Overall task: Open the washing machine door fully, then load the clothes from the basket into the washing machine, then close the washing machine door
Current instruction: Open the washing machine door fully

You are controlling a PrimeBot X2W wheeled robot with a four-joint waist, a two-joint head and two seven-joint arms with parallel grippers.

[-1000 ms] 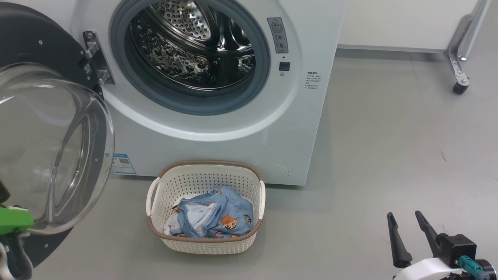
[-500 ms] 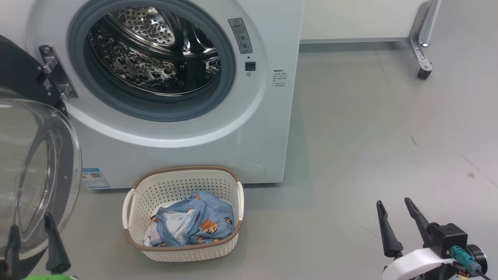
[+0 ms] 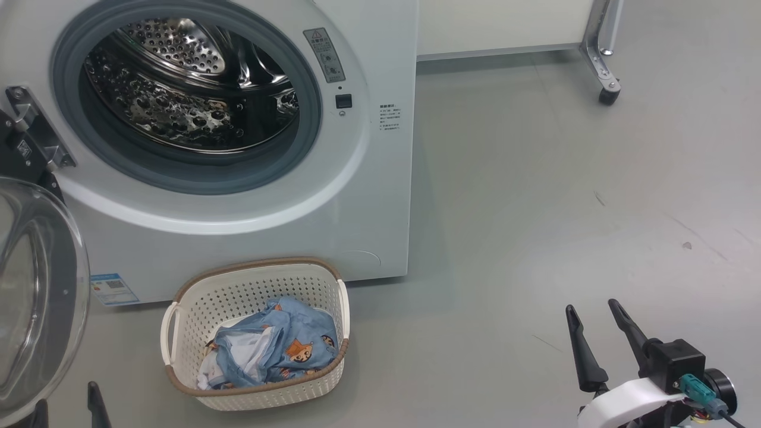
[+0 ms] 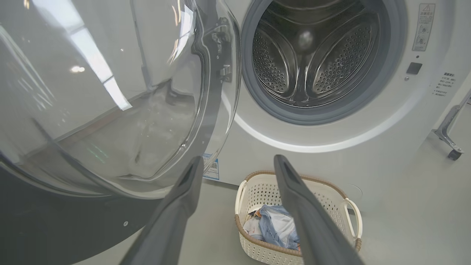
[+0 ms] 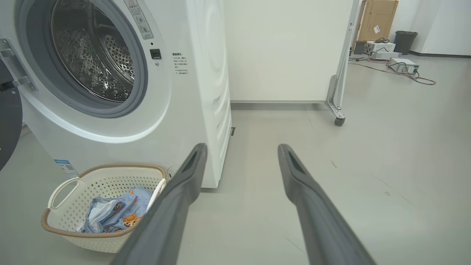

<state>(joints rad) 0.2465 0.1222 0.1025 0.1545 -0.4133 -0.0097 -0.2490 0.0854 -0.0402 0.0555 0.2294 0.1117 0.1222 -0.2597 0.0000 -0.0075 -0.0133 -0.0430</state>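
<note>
Right, clock calls are on the head view, left to right.

At 9 o'clock the washing machine door (image 3: pixel 35 285) is swung out on its hinge (image 3: pixel 32 134), near edge-on to the camera. Its clear dome bulges toward 3 o'clock, with the black rim behind it.

At 7 o'clock the left gripper (image 4: pixel 239 158) sits just beside the door's lower rim; contact can't be called. Its fingers point to 12. It is released, jaws spread wide, nothing between them.

From 10 to 12 o'clock the washing machine (image 3: pixel 368 196) has its opening facing the robot. The steel drum (image 3: pixel 178 89) shows inside the grey gasket (image 3: pixel 178 172). A blue label (image 3: pixel 113 289) sits low on the front at 8 o'clock.

Between 6 and 7 o'clock the basket (image 3: pixel 255 261) stands upright on the floor (image 3: pixel 535 208), mouth up, back rim close to the machine's base. Its long axis runs roughly 9-to-3 along the machine front, with the white handles (image 3: pixel 169 333) at the two short ends.

Inside it the clothes (image 3: pixel 279 351) are a crumpled bundle on the basket bottom, toward its 4 o'clock side. The blue print faces up and the white part is at the bundle's 9 o'clock. No clear long axis.

At 5 o'clock the right gripper (image 3: pixel 591 307) is over bare floor, well apart from the basket. Its fingers lean toward 11. It is also released, jaws wide and holding nothing.

At 1 o'clock a caster (image 3: pixel 607 95) on a metal leg stands well apart.
</note>
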